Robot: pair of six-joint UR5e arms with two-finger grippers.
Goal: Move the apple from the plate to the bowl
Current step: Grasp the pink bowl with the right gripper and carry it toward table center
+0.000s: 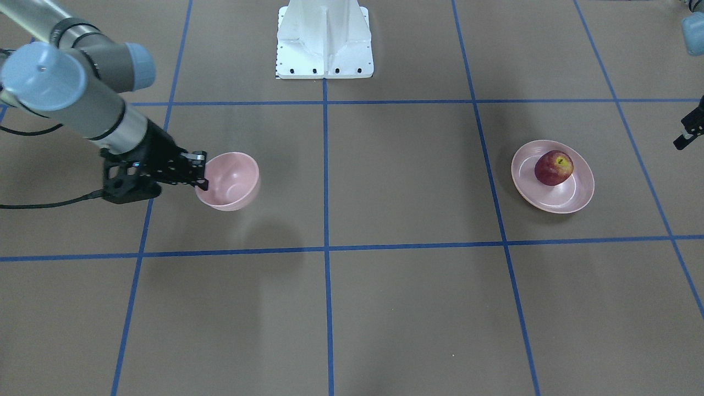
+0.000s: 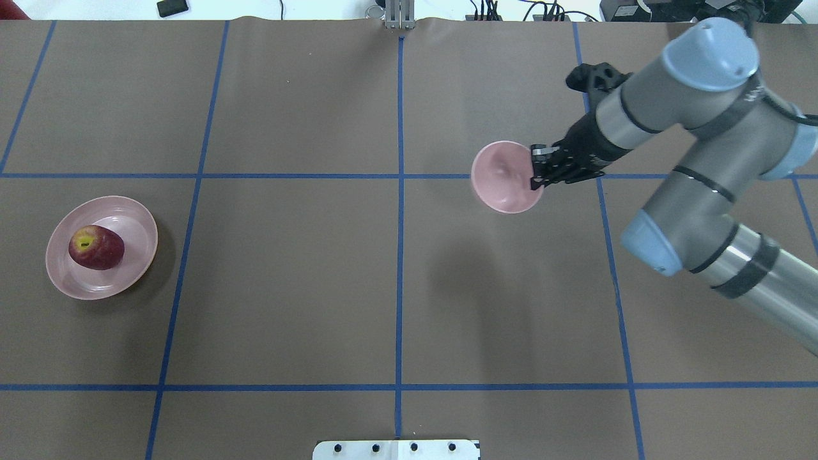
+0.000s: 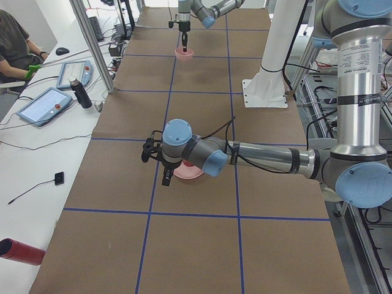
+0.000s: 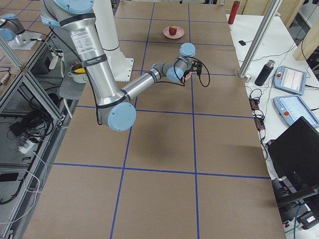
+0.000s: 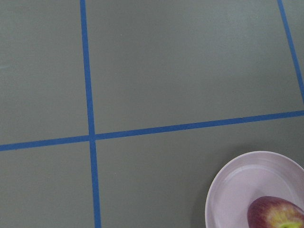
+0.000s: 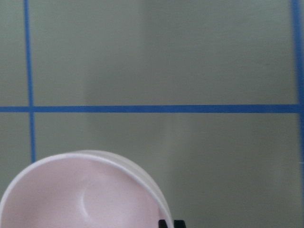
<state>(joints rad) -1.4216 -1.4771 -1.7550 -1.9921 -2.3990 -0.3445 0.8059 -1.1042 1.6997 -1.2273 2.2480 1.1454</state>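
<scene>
The dark-red apple (image 1: 554, 168) lies on the shallow pink plate (image 1: 550, 206), also in the overhead view (image 2: 96, 247). The left wrist view shows the apple (image 5: 278, 213) and plate (image 5: 228, 190) at its bottom right corner. My right gripper (image 1: 201, 171) is shut on the rim of the small pink bowl (image 1: 234, 179). It holds the bowl tilted above the table, with the bowl's shadow below it. The bowl is empty (image 2: 501, 176). Only a black piece of my left gripper (image 1: 687, 132) shows at the view's edge, beside the plate. I cannot tell if it is open.
The white robot base (image 1: 324, 41) stands at the table's back middle. Blue tape lines divide the brown table into squares. A side table with tablets (image 3: 46, 104) and a bottle (image 3: 79, 93) runs along the operators' side.
</scene>
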